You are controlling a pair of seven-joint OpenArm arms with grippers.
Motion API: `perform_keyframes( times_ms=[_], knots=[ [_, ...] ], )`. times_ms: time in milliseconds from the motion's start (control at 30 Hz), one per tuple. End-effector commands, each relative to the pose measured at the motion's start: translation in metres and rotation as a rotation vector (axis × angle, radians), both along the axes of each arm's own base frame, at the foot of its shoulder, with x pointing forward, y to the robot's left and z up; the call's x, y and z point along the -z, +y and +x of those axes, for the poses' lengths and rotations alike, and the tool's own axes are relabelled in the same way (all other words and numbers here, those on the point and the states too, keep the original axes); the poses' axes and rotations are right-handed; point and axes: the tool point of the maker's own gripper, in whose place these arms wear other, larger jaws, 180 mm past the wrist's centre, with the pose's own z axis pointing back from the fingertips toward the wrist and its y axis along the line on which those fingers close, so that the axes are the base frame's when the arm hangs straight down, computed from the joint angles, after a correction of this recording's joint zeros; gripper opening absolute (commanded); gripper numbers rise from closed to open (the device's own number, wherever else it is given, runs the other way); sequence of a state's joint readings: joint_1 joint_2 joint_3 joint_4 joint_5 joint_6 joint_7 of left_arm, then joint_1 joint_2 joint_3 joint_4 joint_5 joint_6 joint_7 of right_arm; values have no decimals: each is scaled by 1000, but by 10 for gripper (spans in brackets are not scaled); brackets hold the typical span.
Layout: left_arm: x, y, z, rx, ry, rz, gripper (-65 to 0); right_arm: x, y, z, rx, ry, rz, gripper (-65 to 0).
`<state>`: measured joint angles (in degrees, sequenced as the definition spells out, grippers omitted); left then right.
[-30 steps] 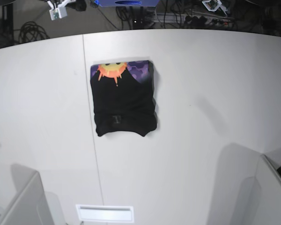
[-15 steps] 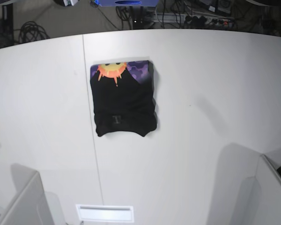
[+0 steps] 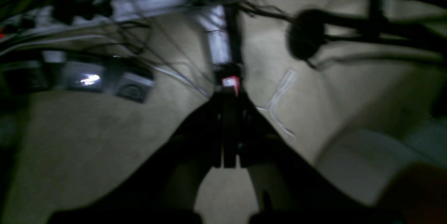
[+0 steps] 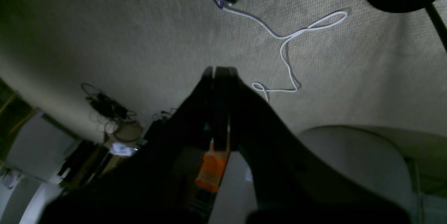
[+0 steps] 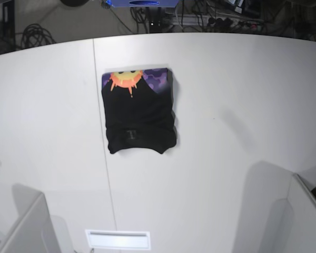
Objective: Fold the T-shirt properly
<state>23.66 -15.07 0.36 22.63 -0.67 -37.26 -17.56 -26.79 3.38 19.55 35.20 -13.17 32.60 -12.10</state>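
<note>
Shirt: the folded black cloth T-shirt (image 5: 139, 112) lies flat on the white surface (image 5: 242, 105), sun print at the far end.
Left claw (image 3: 228, 119): pressed together, holding nothing.
Right claw (image 4: 220, 87): pressed together, holding nothing.

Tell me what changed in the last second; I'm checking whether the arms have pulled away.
Both grippers, seen at the far edge of the base view a second ago, have left it. The wrist views show the left gripper and right gripper shut over the floor. The folded T-shirt and the table stayed put.
</note>
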Motion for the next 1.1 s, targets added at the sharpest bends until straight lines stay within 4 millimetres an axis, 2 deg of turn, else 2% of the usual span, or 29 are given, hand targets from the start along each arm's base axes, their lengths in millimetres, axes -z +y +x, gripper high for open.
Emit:
perform_keyframes(
  times_ms=[0, 167, 333, 400, 600, 833, 1067],
  knots=[
    [1, 7, 1, -10, 0, 12, -650, 1, -3, -6, -18, 15, 13, -650],
    [14, 4, 5, 54, 62, 21, -650, 13, 11, 0, -10, -4, 89, -650],
    [28, 2, 26, 131, 46, 103, -650, 20, 28, 39, 67, -122, 122, -650],
    [33, -4, 34, 178, 25, 132, -650, 23, 38, 52, 73, -154, 123, -650],
    [35, -8, 32, 305, 24, 143, -650, 35, 32, 63, 55, -191, -18, -650],
    [34, -8, 44, 304, -12, 147, -650, 41, 8, 62, 32, -204, -161, -650],
    [34, -9, 47, 326, -23, 146, -650, 41, 5, 64, 33, -220, -173, -650]
  ],
)
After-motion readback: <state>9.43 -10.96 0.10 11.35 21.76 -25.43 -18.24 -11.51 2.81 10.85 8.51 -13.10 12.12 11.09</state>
